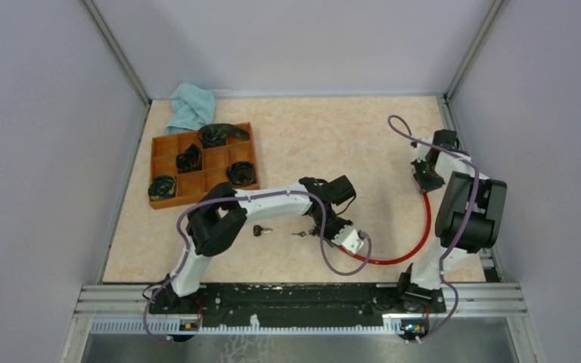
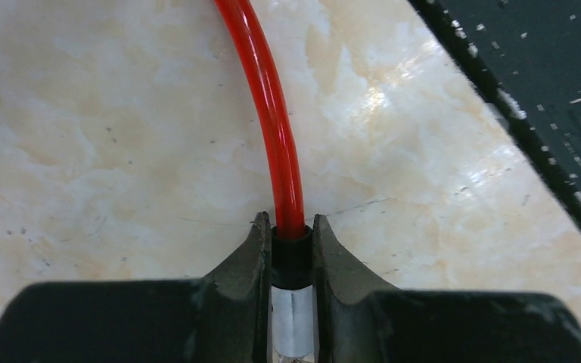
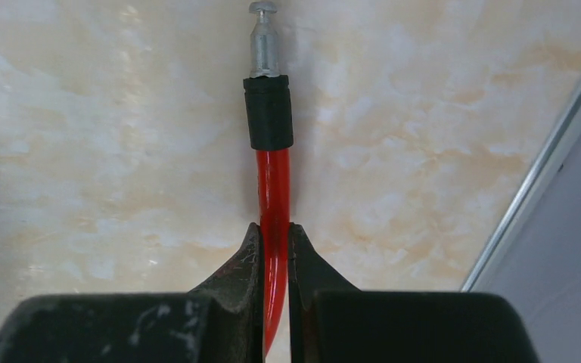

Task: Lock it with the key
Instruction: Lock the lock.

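Observation:
A red cable lock (image 1: 422, 227) curves across the right of the table. My left gripper (image 2: 289, 223) is shut on the lock's body, a silver barrel (image 2: 293, 318) with a black collar (image 2: 290, 261) from which the red cable (image 2: 272, 98) leaves. In the top view this left gripper (image 1: 342, 236) is low at the table's middle. My right gripper (image 3: 274, 227), at the right side (image 1: 426, 181), is shut on the red cable (image 3: 272, 189) just behind the black sleeve (image 3: 268, 113) and bare metal pin (image 3: 264, 45). A black-headed key (image 1: 261, 231) and a smaller key (image 1: 300, 234) lie left of the left gripper.
An orange compartment tray (image 1: 168, 144) with several black coiled things stands at the back left, a teal cloth (image 1: 191, 106) behind it. The black front rail (image 2: 545, 68) runs close to the left gripper. The metal side frame (image 3: 545, 174) is right of the right gripper.

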Robot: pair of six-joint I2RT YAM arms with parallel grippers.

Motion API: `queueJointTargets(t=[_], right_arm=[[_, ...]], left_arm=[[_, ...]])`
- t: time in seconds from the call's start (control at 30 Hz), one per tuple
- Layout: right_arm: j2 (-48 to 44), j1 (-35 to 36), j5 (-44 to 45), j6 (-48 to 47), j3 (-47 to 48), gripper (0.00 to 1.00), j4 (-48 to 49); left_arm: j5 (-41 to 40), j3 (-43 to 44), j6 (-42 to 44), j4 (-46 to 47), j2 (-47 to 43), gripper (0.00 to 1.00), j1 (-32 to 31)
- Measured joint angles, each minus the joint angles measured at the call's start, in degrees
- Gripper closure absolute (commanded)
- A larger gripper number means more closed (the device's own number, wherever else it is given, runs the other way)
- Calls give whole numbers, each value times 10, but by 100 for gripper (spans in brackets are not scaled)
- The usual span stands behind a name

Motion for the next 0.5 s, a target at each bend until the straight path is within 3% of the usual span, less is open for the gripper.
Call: queueJointTargets(t=[0.23, 0.5], right_arm=[[0, -54, 9, 0, 2, 100, -9], [0, -61, -21, 22, 8, 100, -12]], left_arm=[[9, 44, 59, 3, 40, 87, 43], [11, 98, 86, 14, 78, 59, 96]])
